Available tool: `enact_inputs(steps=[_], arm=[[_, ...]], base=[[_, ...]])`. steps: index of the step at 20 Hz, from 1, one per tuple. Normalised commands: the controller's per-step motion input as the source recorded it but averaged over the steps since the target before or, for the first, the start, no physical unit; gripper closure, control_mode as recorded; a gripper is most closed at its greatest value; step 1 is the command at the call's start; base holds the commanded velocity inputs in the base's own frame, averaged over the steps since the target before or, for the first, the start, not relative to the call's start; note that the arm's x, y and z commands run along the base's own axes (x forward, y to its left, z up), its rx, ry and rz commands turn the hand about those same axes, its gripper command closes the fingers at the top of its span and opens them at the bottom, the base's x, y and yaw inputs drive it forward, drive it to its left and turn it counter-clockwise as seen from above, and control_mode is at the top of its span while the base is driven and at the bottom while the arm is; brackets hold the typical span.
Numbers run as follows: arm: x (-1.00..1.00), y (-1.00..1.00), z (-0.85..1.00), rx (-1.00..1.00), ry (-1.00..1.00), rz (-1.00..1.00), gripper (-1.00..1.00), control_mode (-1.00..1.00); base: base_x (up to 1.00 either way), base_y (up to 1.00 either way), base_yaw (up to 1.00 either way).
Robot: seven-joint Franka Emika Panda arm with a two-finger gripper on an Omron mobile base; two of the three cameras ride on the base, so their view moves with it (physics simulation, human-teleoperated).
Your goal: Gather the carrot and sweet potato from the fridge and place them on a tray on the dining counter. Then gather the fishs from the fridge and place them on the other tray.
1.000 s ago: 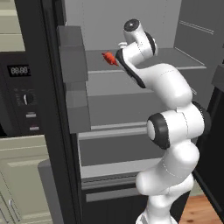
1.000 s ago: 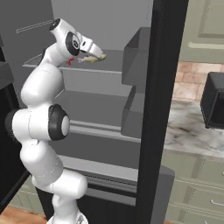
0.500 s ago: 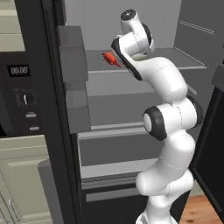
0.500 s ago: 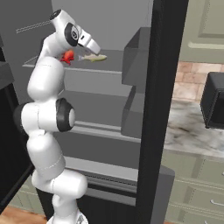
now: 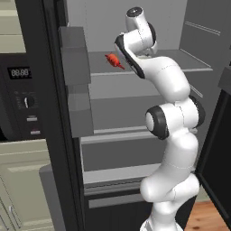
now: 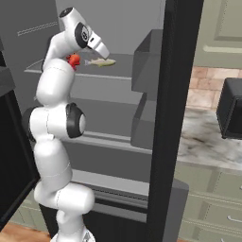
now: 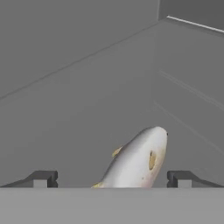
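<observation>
The black fridge [image 5: 43, 117] stands open with my arm reaching onto its upper shelf [image 5: 101, 74]. On that shelf lie both fishs: the red-orange fish [image 5: 113, 60] [image 6: 73, 60] to the left of my hand, and the pale silvery fish [image 6: 100, 62] just ahead of it. In the hand view the pale fish [image 7: 139, 158] lies between and slightly beyond my fingertips [image 7: 43, 178]. My gripper [image 7: 113, 179] is open and holds nothing. The carrot, the sweet potato, the trays and the dining counter are out of view.
Grey door bins [image 5: 74, 54] [image 6: 146, 59] jut from the open doors on both sides of my arm. A wall oven [image 5: 20, 90] stands left of the fridge. A marble wall counter [image 6: 208, 142] carrying a black appliance [image 6: 231, 113] lies to the right. Lower shelves [image 5: 117, 131] sit below.
My arm has stretched up and deeper into the fridge, bringing the hand over the upper shelf toward the pale fish. Neither fish has moved and the gripper stays open.
</observation>
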Motion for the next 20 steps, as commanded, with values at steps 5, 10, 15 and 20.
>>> enact_inputs(steps=[5,10,15,20], arm=[[0.15,0.03,-0.09,0.07,0.02,-0.06,-1.00,-1.00],[0.03,0.00,-0.14,0.07,0.04,-0.05,-1.00,-1.00],[0.04,0.00,-0.07,0.09,0.04,-0.04,-1.00,-1.00],[-0.28,-0.01,0.00,0.07,0.00,-0.07,-1.00,-1.00]], base=[[0.00,0.00,0.00],[0.00,0.00,0.00],[0.00,0.00,0.00],[0.00,0.00,0.00]])
